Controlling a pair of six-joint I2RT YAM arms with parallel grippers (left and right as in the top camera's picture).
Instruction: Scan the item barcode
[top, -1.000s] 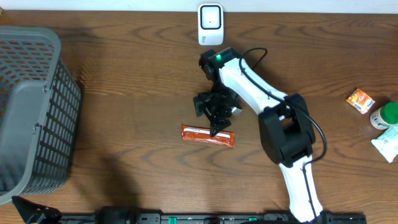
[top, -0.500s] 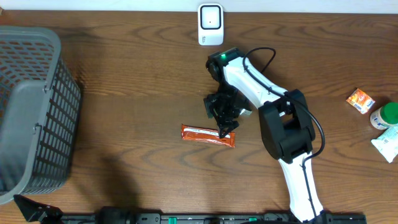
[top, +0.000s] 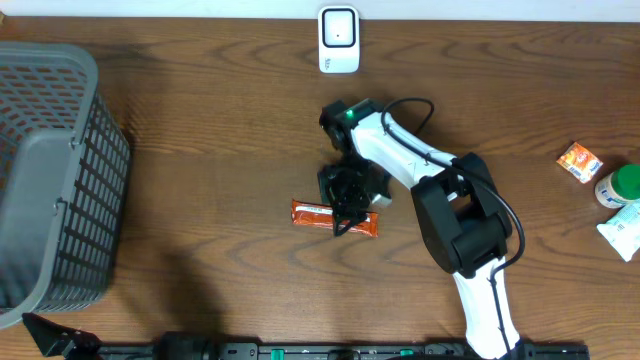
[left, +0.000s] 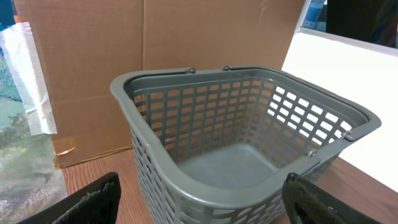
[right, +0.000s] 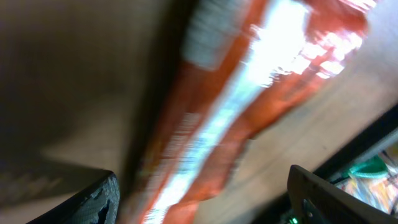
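Right fingers (right: 93, 199): spread wide and gripping nothing, one tip at each side of the orange snack bar (right: 236, 106), which fills your right wrist view, close and blurred. Snack bar: lying flat on the brown worktop (top: 200, 120) near its middle; from overhead your fingers stand over its right half, and whether they touch it cannot be told. Right arm (top: 400, 150): white and black, reaching in from the near edge. Scanner (top: 339, 38): white, at the far edge, well apart from the bar. Small orange packet (top: 579, 161), green-capped bottle (top: 625, 185) and white pouch (top: 622, 232): grouped at the right edge. Left fingers (left: 93, 199): open, holding nothing, facing the grey basket (left: 249, 124) at the left end, with cardboard (left: 186, 37) behind it.
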